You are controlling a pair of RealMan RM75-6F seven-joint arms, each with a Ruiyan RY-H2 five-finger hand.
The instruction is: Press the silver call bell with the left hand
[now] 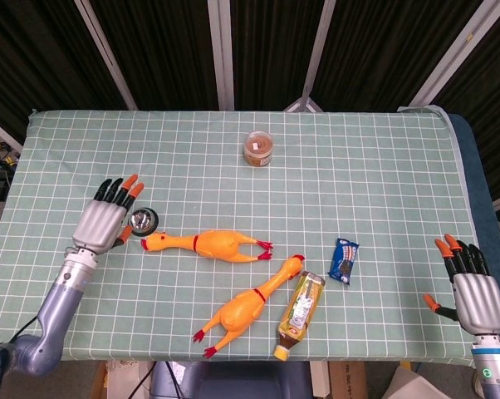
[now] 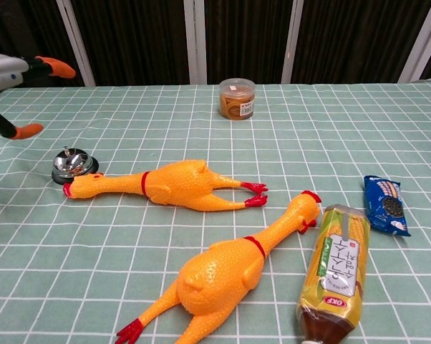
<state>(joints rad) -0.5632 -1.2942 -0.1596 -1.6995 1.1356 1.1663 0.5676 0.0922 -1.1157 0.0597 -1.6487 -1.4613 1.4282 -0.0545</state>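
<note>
My left hand [image 1: 106, 218] hangs above the bell [image 1: 142, 221], at the left of the frame, fingers spread and holding nothing. To press well, I should come straight down on the small knob at the top, not on the rounded side. The bell is a shiny metal dome on a dark base, touching the beak of a soft rubber chicken [image 1: 207, 243].
</note>
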